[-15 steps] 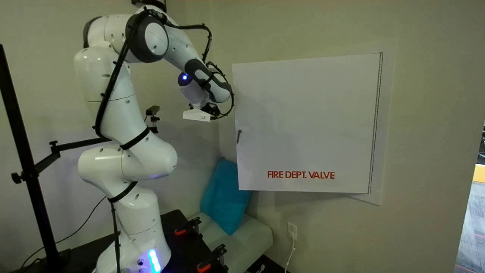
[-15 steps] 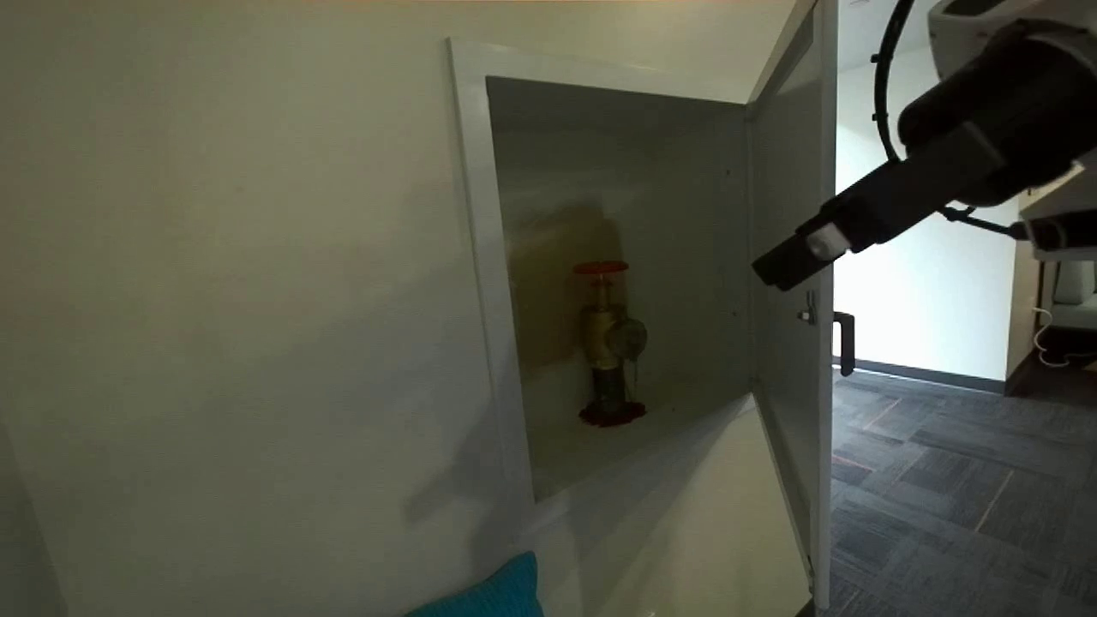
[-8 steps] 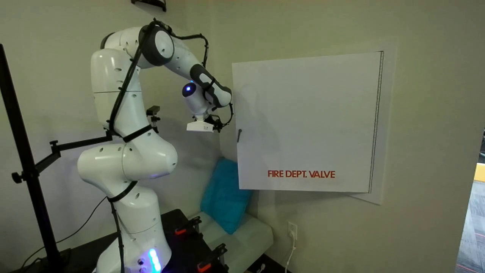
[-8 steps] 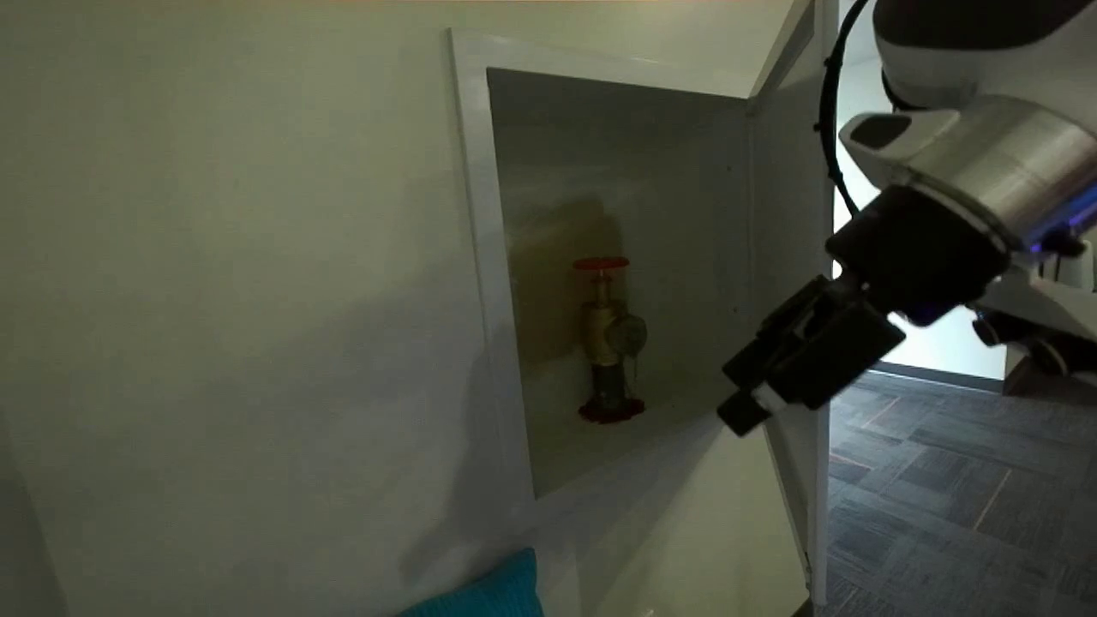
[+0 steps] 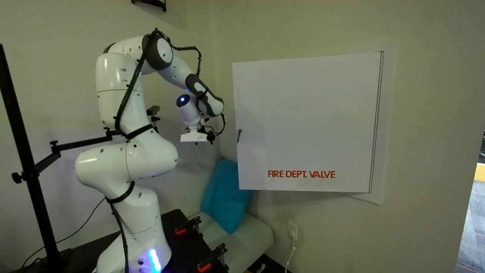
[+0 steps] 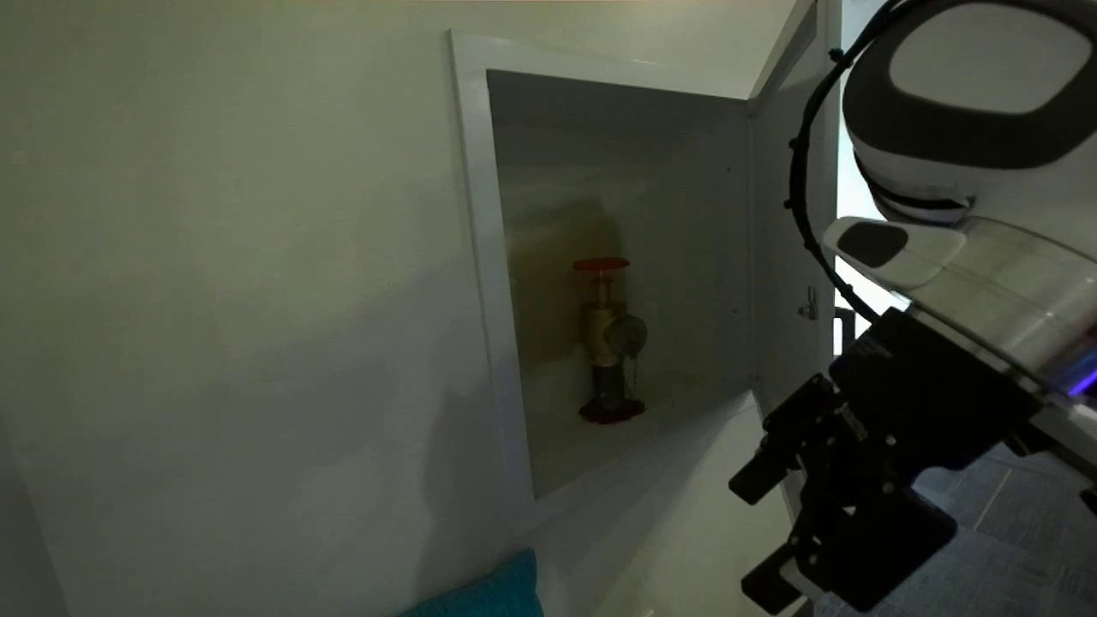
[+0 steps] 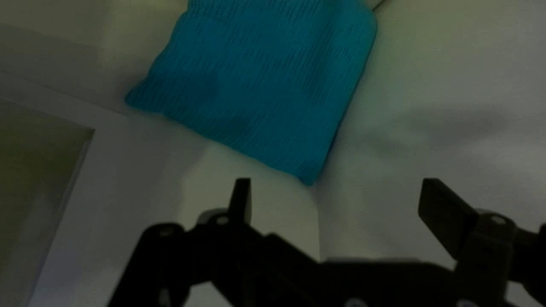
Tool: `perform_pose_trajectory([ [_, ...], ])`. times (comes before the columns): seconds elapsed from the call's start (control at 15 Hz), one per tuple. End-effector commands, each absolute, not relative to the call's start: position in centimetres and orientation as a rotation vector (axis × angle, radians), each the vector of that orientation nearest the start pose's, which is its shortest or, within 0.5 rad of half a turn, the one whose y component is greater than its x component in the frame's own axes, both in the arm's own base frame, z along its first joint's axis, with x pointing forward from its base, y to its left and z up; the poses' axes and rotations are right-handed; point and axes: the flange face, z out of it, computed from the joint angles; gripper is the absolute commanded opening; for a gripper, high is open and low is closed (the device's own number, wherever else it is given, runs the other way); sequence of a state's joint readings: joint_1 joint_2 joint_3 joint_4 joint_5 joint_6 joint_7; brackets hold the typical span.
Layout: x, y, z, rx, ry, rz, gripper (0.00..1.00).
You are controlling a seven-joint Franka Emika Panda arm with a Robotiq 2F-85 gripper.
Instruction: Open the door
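White door [image 5: 307, 121]: is standing swung open and jutting from the wall [image 5: 424, 151], its inner side showing in an exterior view next to the recess [image 6: 686, 257] that it is leaving uncovered.
Red lettering [image 5: 301, 174]: is reading "FIRE DEPT. VALVE" along the door's lower part.
Latch handle [image 5: 239, 135]: is sitting at the door's free edge, opposite the hinge [image 5: 376, 121].
Gripper [image 7: 336, 196]: is hanging beyond the door's free edge, clear of it, its two black fingers [image 7: 242, 200] standing wide apart.
Robot arm [image 5: 132, 155]: is standing past the same edge of the door, arching over at the top.
Valve with red handwheel [image 6: 602, 330]: is standing upright in the recess, on the inner side of the door.
Blue cushion [image 5: 223, 197]: is leaning below the door, whose lower free corner is covering part of it in an exterior view.
Pale seat [image 5: 248, 240]: is supporting the cushion, below the door.
Outlet [image 5: 292, 228]: is sitting on the wall below the door, a white cord [image 5: 290, 256] hanging from it.
Black pole [image 5: 26, 151]: is standing well apart from the door.
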State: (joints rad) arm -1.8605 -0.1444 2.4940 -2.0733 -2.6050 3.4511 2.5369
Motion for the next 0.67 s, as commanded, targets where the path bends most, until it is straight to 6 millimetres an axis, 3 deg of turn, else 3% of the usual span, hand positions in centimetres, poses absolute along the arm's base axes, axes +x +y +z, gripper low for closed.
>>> perform_pose_trajectory([
  [0.0,34.3,35.1,33.8,-2.538,-1.185,-0.880,1.00],
  [0.33,34.5,35.9,31.0,-2.593,-1.280,-0.874,1.00],
  [0.6,37.1,36.7,31.9,-2.651,-1.363,-1.049,1.00],
])
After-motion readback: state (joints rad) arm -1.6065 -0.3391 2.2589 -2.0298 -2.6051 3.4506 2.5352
